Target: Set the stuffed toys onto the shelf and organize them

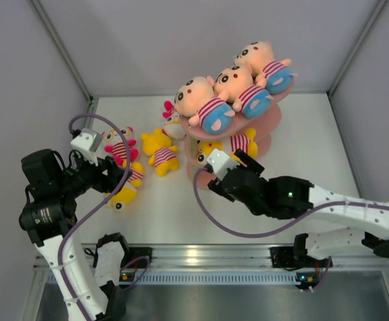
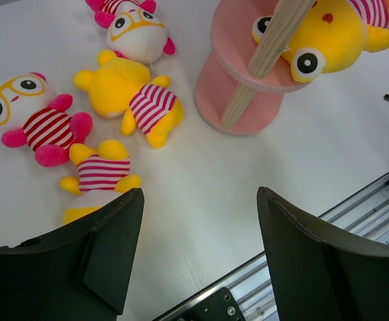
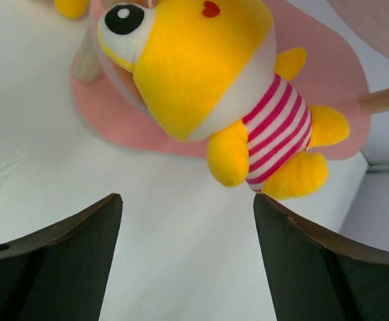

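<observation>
the white table [image 1: 181, 214] fills the middle of the top view. the pink three-tier shelf [image 1: 269, 122] stands toward 1 o'clock from the table's middle. three peach-skinned dolls in striped shirts and blue shorts lie side by side on its top board: the near doll [image 1: 204, 103], the middle doll [image 1: 241, 87] and the far doll [image 1: 268, 63]. a yellow shelf toy [image 3: 214, 73] in a striped shirt lies on a lower board, though which one is unclear.

four toys lie on the table at 9 o'clock from the shelf. they are a yellow doll [image 1: 161, 148], a pink-limbed glasses toy [image 1: 118, 144], a second glasses toy [image 1: 173, 124] just beside the shelf, and a small yellow toy [image 1: 127, 187].

the right gripper [image 3: 187, 197] has its jaws spread wide and empty, at 6 o'clock from the yellow shelf toy in its wrist view, without touching it. the left gripper [image 2: 199, 194] is likewise spread and empty over bare table, with the small yellow toy at 12 o'clock from its left finger in its wrist view.
</observation>
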`<state>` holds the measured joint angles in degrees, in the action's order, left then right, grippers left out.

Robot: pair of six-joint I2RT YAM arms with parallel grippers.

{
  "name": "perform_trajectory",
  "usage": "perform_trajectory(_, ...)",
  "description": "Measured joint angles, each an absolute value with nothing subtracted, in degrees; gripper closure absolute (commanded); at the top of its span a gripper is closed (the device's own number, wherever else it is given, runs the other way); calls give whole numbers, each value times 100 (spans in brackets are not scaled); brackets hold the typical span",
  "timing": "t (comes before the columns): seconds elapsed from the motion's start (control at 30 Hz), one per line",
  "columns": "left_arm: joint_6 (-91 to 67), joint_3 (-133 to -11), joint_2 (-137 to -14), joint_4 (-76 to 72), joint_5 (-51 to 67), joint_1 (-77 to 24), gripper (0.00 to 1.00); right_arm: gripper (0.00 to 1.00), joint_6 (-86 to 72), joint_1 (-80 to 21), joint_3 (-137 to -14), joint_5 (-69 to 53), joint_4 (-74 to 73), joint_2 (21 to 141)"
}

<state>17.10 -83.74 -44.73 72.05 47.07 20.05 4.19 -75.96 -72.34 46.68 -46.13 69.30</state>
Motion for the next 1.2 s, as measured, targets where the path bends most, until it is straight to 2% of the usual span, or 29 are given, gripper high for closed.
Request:
perform_trajectory(0.2, 1710, -8374, -4473, 7205, 4709, 2005, 26, 19, 69, -7325, -6576, 3579, -4491, 5127)
perform_trajectory(0.33, 1708, -8374, -4473, 7205, 4737, 2005, 26, 20, -217, -5846, -6525, 2716, -4466, 4589)
perform_trajectory(0.5, 1706, -8374, -4460, 7205, 4766, 2005, 25, 21, -298, -3992, -6420, 1437, -4211, 4615)
perform_trajectory(0.6, 1706, -8374, -4410, 7203, 4764, 2005, 25, 21, -248, -3264, -6224, 580, -3835, 4678)
perform_trajectory(0.77, 1708, -8374, -4362, 7205, 4762, 2005, 25, 23, -196, -2945, -6025, -290, -3186, 4781)
perform_trajectory(1.0, 1708, -8374, -4366, 7205, 4759, 2005, 25, 27, -287, -2829, -5771, -731, -2480, 5105)
perform_trajectory(1.13, 1710, -8374, -4366, 7205, 4755, 2005, 25, 35, -462, -2821, -5592, -720, -2211, 5321)
perform_trajectory(1.2, 1712, -8372, -4366, 7205, 4748, 2005, 25, 45, -600, -2818, -5472, -681, -2069, 5343)
